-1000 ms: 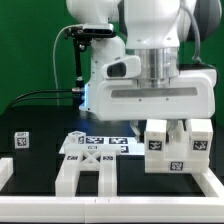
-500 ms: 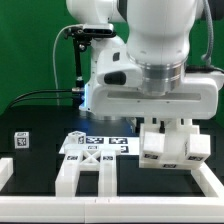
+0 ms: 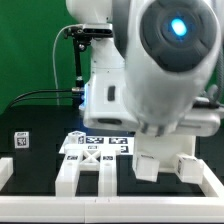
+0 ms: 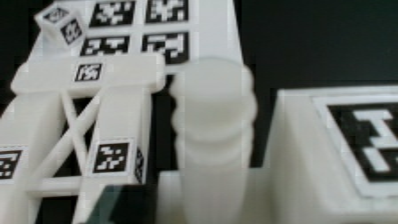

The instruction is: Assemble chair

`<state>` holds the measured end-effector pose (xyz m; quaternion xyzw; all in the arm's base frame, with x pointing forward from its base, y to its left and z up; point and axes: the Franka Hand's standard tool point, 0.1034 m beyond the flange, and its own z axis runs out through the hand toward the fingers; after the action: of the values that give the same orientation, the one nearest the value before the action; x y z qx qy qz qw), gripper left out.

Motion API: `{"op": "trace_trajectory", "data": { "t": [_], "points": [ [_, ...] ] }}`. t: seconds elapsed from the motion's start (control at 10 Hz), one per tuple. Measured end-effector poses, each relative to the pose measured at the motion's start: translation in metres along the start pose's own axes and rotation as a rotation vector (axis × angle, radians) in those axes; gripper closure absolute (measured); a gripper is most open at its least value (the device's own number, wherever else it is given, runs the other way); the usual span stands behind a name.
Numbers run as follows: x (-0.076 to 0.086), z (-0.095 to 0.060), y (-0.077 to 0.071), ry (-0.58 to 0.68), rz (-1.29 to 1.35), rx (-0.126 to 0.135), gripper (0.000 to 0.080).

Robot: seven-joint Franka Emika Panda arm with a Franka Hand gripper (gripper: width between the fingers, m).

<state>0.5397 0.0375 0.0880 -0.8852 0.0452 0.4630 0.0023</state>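
Pressing down unseen is the danger: the arm (image 3: 165,70) hides the pincer, but it grips the tagged chair block (image 3: 148,166) by the bench's (image 3: 35,165) near edge. A skewed block could jam against the lattice frame (image 3: 72,172) just beside it; the marker board (image 3: 95,143) lies behind that.

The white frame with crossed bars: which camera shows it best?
The wrist view: the frame sits close, its crossed bars and square tags plain. In the exterior view the frame is small and low in the picture, its crossed bars smaller but still visible.
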Motion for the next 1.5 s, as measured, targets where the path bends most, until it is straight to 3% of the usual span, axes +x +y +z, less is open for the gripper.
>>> {"op": "trace_trajectory", "data": {
  "t": [0.8, 1.2, 1.5],
  "points": [
    [0.011, 0.006, 0.009, -0.01, -0.009, 0.01, 0.0471],
    [0.017, 0.02, -0.007, -0.036, 0.037, 0.003, 0.0471],
    [0.019, 0.019, -0.019, -0.03, 0.028, -0.01, 0.0471]
  ]
}}
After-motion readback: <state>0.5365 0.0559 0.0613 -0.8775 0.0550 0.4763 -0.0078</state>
